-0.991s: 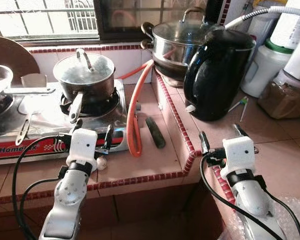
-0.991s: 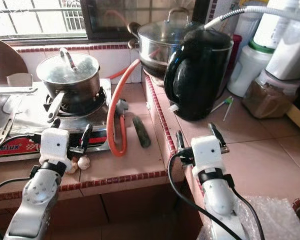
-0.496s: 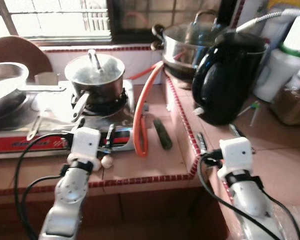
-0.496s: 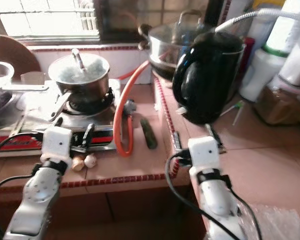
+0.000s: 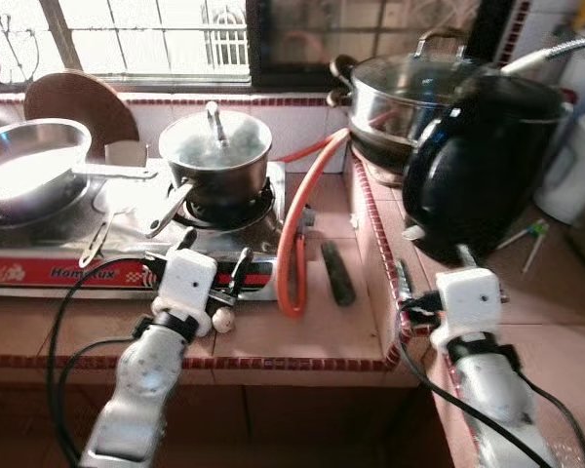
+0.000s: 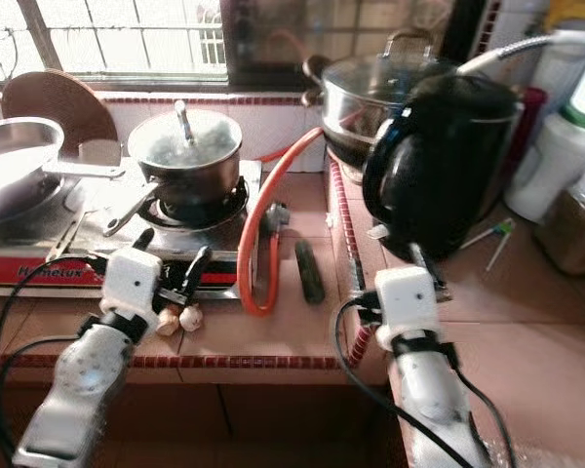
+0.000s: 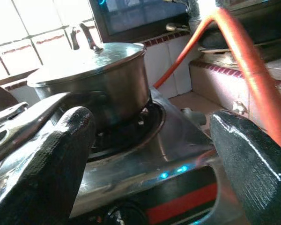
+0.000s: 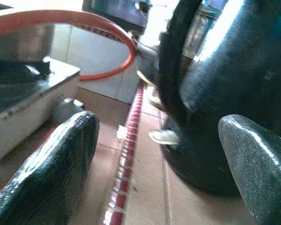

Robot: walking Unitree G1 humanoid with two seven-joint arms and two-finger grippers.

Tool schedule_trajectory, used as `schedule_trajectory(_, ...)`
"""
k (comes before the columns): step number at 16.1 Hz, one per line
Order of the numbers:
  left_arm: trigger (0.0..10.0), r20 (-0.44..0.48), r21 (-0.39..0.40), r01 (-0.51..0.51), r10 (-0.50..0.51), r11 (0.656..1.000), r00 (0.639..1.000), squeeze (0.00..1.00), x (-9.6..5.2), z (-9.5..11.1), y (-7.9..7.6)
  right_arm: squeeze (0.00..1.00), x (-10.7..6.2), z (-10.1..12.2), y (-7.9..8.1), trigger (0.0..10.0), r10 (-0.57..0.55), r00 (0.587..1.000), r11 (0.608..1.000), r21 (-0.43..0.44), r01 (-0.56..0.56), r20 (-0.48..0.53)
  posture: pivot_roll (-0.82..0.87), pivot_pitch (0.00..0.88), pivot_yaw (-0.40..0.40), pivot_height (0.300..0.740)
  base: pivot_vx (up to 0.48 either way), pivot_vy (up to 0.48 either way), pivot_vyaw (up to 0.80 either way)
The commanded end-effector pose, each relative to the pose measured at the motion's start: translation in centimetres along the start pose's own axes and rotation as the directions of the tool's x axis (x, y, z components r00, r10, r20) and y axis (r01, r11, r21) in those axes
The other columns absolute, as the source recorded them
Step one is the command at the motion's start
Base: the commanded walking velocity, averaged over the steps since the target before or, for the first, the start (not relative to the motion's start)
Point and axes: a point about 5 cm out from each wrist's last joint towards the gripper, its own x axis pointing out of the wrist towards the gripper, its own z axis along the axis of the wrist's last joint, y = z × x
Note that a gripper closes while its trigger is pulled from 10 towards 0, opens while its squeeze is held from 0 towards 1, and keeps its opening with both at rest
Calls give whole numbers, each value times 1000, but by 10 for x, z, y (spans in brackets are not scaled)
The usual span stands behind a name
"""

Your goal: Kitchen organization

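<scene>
A lidded steel saucepan (image 5: 214,161) sits on the right burner of a gas stove (image 5: 107,268), with a frying pan (image 5: 24,180) on the left burner. My left gripper (image 5: 213,252) is open just in front of the stove's front edge, nothing between its fingers; the left wrist view looks past them at the saucepan (image 7: 93,79). Two garlic cloves (image 5: 222,320) lie on the tiles beside that wrist. My right gripper (image 5: 432,265) is open on the raised counter, just short of a black kettle (image 5: 487,175), whose base (image 8: 215,117) faces the right wrist view.
An orange gas hose (image 5: 297,224) loops from the wall to the stove's right side. A dark long object (image 5: 337,273) lies beside it. A big lidded steel pot (image 5: 409,93) stands behind the kettle. White containers (image 6: 556,166) stand at the far right. A red-tiled step (image 5: 375,244) splits the counters.
The camera has swung left, so the whole scene sits further right and the frying pan shows fully. Both grippers stay open in much the same places relative to stove and kettle.
</scene>
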Motion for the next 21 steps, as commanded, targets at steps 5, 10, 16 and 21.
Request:
schedule_trajectory(5, 10000, 115, 46, -73, 68, 996, 991, 0, -2, 21, 15, 0, 3, 6, -8, 10000, -32, 999, 999, -28, 32, 28, 150, 0, -48, 740, 0, 0, 0)
schedule_trajectory(10, 10000, 230, 142, -143, 108, 980, 967, 0, -13, 45, 28, 0, 5, 4, -3, 10000, -3, 1000, 999, -34, 5, 31, 176, 0, -66, 740, 0, 0, 0)
schedule_trajectory(16, 10000, 128, 191, -445, 427, 875, 895, 0, -38, 32, 88, 0, 5, 0, 2, 10000, 31, 999, 999, -24, -31, 22, 222, 0, -89, 740, 0, 0, 0)
schedule_trajectory(21, 10000, -64, 149, -546, 559, 824, 826, 0, -72, -2, 94, 0, 7, -2, 14, 10000, 105, 994, 994, 6, -105, 27, 262, 0, -115, 740, 0, 0, 0)
